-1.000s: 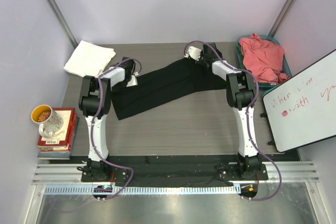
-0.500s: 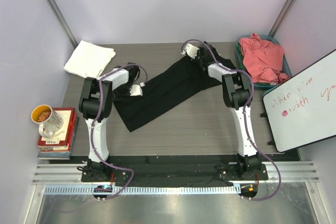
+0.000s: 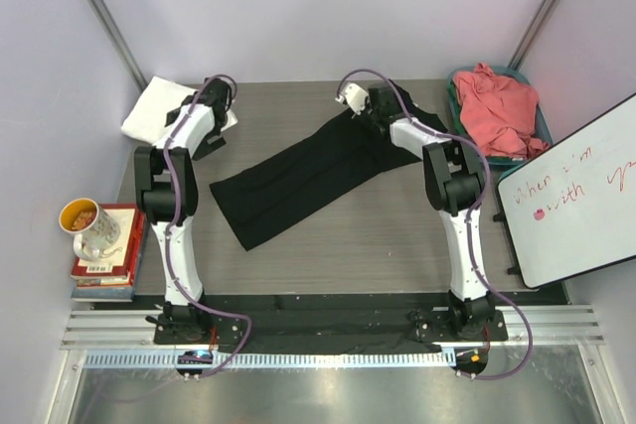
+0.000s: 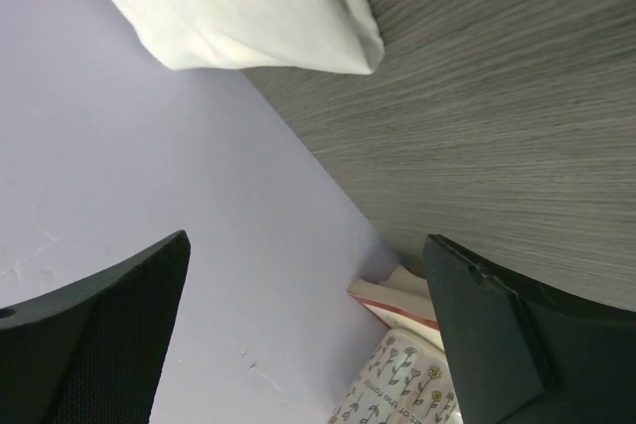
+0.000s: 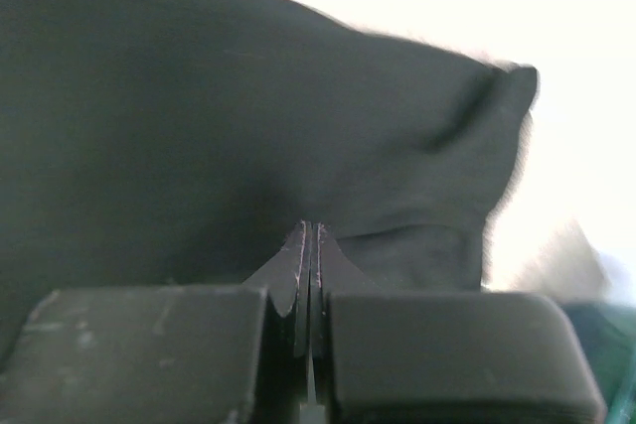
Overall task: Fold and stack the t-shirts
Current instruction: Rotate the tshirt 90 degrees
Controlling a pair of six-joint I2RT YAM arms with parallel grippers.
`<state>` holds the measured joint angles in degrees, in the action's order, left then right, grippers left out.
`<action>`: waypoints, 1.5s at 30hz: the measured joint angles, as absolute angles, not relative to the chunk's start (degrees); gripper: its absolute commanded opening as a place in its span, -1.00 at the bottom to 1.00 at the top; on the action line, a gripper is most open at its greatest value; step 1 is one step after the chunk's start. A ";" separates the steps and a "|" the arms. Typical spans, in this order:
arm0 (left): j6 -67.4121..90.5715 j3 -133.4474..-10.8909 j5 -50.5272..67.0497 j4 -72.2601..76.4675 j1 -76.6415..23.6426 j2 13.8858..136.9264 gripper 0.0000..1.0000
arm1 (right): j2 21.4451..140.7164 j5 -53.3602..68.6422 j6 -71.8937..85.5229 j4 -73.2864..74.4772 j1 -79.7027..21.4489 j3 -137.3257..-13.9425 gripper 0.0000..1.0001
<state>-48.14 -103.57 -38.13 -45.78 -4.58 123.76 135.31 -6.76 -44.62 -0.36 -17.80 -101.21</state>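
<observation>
Left: folded white t-shirt [image 3: 159, 111] at table's [image 3: 397, 235] far-left corner | left pincer [image 4: 306, 240] spread wide, empty, just beside it | centre: black t-shirt [image 3: 308, 176] lying as a long diagonal strip | right pincer [image 5: 310, 233] clenched on its far end | right: coral-pink t-shirt [image 3: 497, 106] heaped in teal bin [image 3: 453, 98]
</observation>
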 measured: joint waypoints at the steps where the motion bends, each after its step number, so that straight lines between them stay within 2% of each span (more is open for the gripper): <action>1: -47.90 -102.94 -38.11 -45.93 -4.56 123.76 1.00 | 134.21 -4.86 -44.05 2.17 -18.44 -101.21 -0.98; 7: -46.61 -101.75 -37.21 -46.48 -5.08 123.76 1.00 | 128.88 5.67 -42.39 13.17 -25.23 -101.25 -0.98; 15: -46.28 -101.78 -35.81 -46.54 -5.21 123.17 1.00 | 129.64 18.44 -41.34 25.43 -34.70 -106.96 -0.98; 28: -46.44 -101.89 -33.39 -46.54 -5.17 122.30 1.00 | 133.19 21.78 -40.88 27.27 -37.43 -106.02 -0.98; 35: -46.96 -102.24 -32.25 -46.50 -5.17 122.06 1.00 | 124.66 20.99 -43.24 25.89 -37.43 -92.77 -0.98; 42: -47.18 -103.07 -30.02 -46.61 -5.30 121.97 1.00 | 111.22 20.62 -44.66 35.20 -37.39 -76.09 -0.98; 43: -47.20 -103.07 -29.47 -46.78 -5.41 121.91 1.00 | 110.04 20.56 -44.73 36.53 -37.41 -74.76 -0.95; 44: -47.24 -103.07 -28.99 -47.00 -5.58 121.84 0.99 | 109.03 20.40 -44.88 37.58 -37.41 -73.54 -0.67; 45: -47.35 -103.07 -28.18 -47.44 -5.72 121.71 1.00 | 108.12 20.14 -44.93 38.76 -37.41 -72.58 -0.48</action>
